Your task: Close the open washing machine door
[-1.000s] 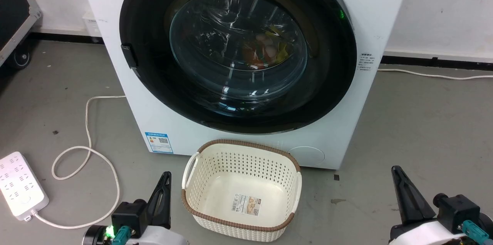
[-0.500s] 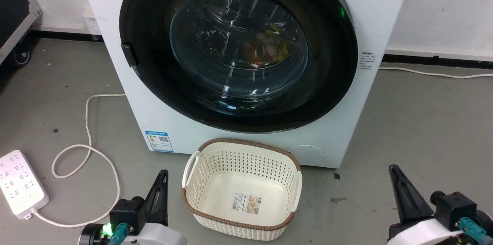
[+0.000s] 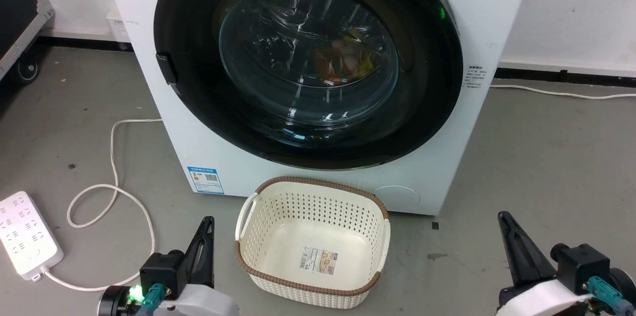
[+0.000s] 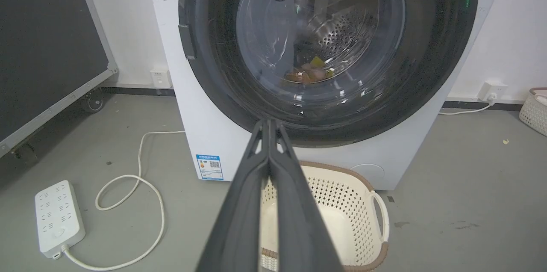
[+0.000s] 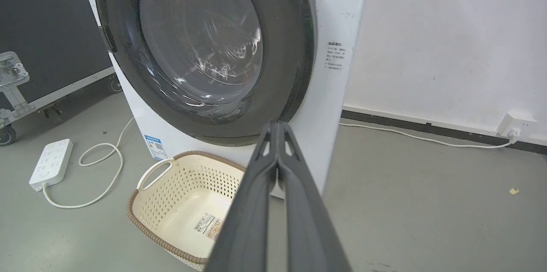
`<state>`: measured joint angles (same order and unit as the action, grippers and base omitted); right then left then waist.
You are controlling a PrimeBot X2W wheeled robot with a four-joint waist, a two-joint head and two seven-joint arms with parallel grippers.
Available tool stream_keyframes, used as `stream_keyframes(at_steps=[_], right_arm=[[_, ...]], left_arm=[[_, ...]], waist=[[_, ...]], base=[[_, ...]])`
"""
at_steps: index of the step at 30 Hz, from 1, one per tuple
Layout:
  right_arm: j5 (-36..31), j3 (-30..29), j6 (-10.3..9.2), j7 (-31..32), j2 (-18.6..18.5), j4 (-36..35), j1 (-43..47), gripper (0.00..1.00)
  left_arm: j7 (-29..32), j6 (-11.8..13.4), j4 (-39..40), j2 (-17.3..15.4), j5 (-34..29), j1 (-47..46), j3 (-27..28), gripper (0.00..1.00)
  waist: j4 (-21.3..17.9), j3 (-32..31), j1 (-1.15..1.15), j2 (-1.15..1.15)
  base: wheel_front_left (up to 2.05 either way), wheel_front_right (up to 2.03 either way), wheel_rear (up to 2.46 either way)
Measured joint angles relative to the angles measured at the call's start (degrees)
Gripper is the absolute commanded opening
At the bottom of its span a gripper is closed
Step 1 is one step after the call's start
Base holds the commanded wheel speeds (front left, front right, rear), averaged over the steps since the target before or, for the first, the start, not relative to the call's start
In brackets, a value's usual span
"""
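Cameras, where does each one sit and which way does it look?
Head view: on the head, looking forward and down at the washing machine door and basket; left claw and right claw at bottom corners.
Left wrist view: on the left wrist, facing the door along its shut claw.
Right wrist view: on the right wrist, facing the door along its shut claw.
Shared: all show door and basket.
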<state>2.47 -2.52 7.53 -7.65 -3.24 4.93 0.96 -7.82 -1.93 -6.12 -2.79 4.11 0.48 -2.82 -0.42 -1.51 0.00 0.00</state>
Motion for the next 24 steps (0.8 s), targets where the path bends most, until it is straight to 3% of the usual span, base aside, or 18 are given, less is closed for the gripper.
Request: stream_keyframes(at_steps=[24], right_arm=[[-0.73,0.9,0.0,2.6,0.0,-1.67,-0.04,0.0]], left_arm=[[2.82,0.76,2.03,-0.01,-1.2,-0.02,0.99,0.0]], waist=[[0.15,0.55,0.0,0.0]], base=[[0.0,0.0,0.0]])
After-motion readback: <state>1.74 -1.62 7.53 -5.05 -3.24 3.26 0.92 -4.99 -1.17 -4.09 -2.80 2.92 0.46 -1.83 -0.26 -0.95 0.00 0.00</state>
